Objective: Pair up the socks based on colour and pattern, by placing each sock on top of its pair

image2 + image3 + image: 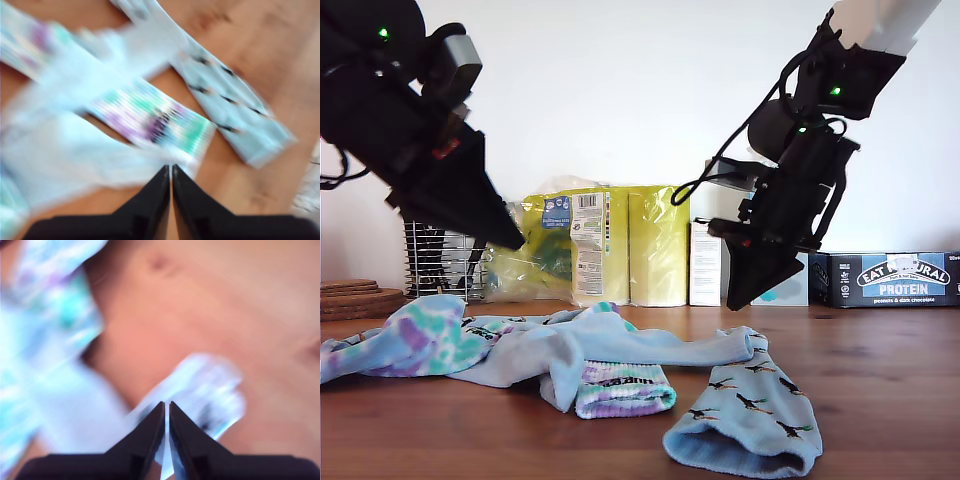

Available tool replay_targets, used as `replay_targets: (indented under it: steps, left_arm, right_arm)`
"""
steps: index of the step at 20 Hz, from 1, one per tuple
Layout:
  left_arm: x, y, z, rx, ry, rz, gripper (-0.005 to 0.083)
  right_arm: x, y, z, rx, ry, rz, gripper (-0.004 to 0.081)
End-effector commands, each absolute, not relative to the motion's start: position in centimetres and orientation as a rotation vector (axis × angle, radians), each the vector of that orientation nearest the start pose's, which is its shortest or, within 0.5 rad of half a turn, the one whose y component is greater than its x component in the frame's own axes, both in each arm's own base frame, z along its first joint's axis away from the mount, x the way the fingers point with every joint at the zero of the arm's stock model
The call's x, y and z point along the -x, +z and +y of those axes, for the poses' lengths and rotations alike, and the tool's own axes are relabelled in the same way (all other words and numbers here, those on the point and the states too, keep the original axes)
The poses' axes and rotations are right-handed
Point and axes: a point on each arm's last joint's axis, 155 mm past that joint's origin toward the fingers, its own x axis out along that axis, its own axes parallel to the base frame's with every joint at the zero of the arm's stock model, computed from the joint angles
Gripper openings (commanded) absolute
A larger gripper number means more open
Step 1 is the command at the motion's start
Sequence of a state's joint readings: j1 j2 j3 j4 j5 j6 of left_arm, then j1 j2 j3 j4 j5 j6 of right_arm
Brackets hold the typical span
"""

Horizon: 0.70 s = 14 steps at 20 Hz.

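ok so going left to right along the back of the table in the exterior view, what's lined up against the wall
Stack of cork mats → wire rack → yellow-green plastic-wrapped rolls → white box → dark protein bar box.

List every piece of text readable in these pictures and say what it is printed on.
"EAT NATURAL" and "PROTEIN": dark box at the exterior view's right.
Smaller line under "PROTEIN" on that box: too small to read surely.
Dark lettering on the tie-dye sock cuff: seen upside down, not legible.
Labels on the yellow paper-roll pack: too small.
White carton: print too small.
Both wrist views: blurred, no readable text.
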<state>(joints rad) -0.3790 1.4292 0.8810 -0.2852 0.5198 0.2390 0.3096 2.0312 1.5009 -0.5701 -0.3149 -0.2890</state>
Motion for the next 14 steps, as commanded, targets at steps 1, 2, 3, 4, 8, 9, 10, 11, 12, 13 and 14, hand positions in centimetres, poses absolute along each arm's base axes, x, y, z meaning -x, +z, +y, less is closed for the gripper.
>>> replay_targets:
  steps: [1,2,3,4,8,9,10,11,12,13,14]
  left_arm:
    - [-32.5,12.5,-22.8,-0.166,-0.940,0.691,-0.0024]
    - [-33.0,13.1,-22.9,-0.171,-0.939,0.655,-0.0024]
    - [-33.4,13.6,-23.1,-0.182,-0.942,0.622,-0.0024]
    - [-33.7,13.9,-23.2,-0.196,-0.946,0.594,-0.0024]
    - [-34.4,15.0,-23.5,-0.223,-0.950,0.523,-0.0024]
    - [-34.5,15.0,-23.6,-0.240,-0.956,0.509,-0.0024]
    - [-34.6,15.0,-23.6,-0.260,-0.962,0.496,-0.0024]
    - [-34.7,14.8,-23.7,-0.279,-0.968,0.486,-0.0024]
    - [-34.8,14.4,-23.8,-0.298,-0.977,0.487,-0.0024]
    - [-35.1,13.9,-23.9,-0.301,-0.982,0.503,-0.0024]
    - [-35.4,13.4,-24.0,-0.298,-0.985,0.528,-0.0024]
  right_arm:
    - [-43.1,8.3,21.9,0.235,0.772,0.990,-0.0013]
    - [-42.6,9.8,22.3,0.224,0.775,0.971,-0.0013]
    - [-42.1,10.9,22.7,0.222,0.781,0.950,-0.0013]
    - [-41.2,12.0,23.3,0.220,0.790,0.925,-0.0013]
    - [-36.3,13.8,24.1,0.238,0.814,0.828,-0.0013]
    - [-34.8,14.0,23.8,0.240,0.805,0.807,-0.0013]
    - [-33.3,14.4,23.5,0.225,0.803,0.787,-0.0013]
    - [-31.7,14.8,23.2,0.200,0.799,0.770,-0.0013]
    - [-30.2,15.6,22.7,0.189,0.798,0.742,-0.0013]
    - [-28.7,16.2,22.1,0.178,0.788,0.721,-0.0013]
    - [-26.9,16.9,21.4,0.162,0.783,0.707,-0.0013]
